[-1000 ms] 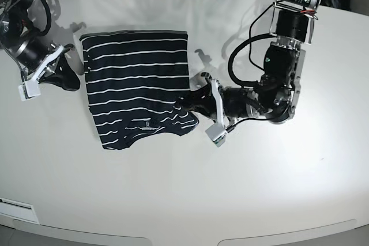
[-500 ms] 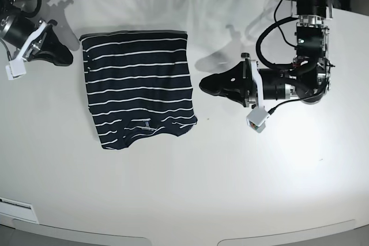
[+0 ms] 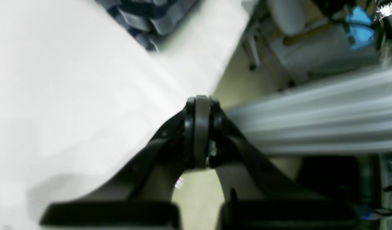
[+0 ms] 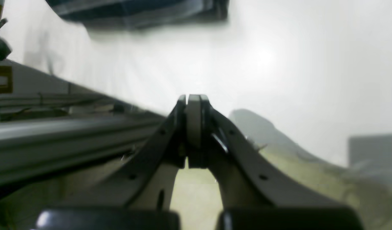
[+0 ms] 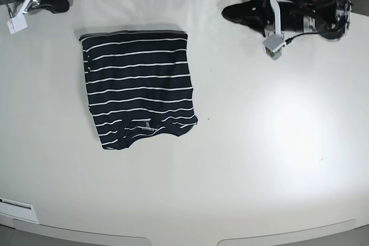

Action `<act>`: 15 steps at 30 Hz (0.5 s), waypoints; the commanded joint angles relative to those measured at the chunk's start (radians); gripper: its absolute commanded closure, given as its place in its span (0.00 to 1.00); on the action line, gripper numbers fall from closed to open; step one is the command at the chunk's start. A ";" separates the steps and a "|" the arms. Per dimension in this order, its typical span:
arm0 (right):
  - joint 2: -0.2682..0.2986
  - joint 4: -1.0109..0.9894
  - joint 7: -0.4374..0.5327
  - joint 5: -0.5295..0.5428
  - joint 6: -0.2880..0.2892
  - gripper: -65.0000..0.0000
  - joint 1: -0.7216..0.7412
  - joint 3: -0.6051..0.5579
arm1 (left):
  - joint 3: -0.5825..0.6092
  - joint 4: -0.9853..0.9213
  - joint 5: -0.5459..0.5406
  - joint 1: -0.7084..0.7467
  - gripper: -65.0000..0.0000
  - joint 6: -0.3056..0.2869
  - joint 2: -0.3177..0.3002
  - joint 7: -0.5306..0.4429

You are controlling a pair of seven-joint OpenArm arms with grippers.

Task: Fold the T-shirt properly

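Both my claws have pulled back since a moment ago: my left gripper (image 5: 230, 11), pressed together and empty, to the upper right, my right gripper (image 5: 62, 3), likewise closed, to the upper left corner. They sit well apart from the dark navy white-striped T-shirt (image 5: 138, 87), a folded rectangle at centre-left of the white table (image 5: 259, 142), which I judge finished.

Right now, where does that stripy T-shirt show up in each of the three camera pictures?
Base view: the T-shirt lies folded, left of centre on the white table.
Left wrist view: a blurred corner at the top edge.
Right wrist view: a blurred strip along the top.
Shared landmark: the white table.
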 commanded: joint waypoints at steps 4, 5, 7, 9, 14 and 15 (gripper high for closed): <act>0.014 0.014 0.010 0.025 0.005 1.00 -0.104 0.011 | -0.061 0.092 -0.025 0.161 1.00 -0.001 -0.014 -0.007; 0.014 0.014 0.010 0.025 0.005 1.00 -0.125 0.011 | -0.075 0.111 -0.025 0.199 1.00 -0.001 -0.014 -0.007; 0.014 0.014 0.006 0.025 0.005 1.00 -0.168 0.011 | -0.106 0.146 -0.025 0.274 1.00 -0.001 -0.013 -0.007; 0.014 0.014 -0.002 0.025 0.005 1.00 -0.212 0.011 | -0.137 0.175 -0.025 0.350 1.00 -0.001 -0.013 -0.007; 0.014 0.014 -0.008 0.025 0.005 1.00 -0.322 0.011 | -0.191 0.222 -0.025 0.543 1.00 -0.001 -0.013 -0.007; 0.014 0.014 -0.008 0.025 0.005 1.00 -0.342 0.011 | -0.195 0.227 -0.025 0.579 1.00 -0.001 -0.013 -0.007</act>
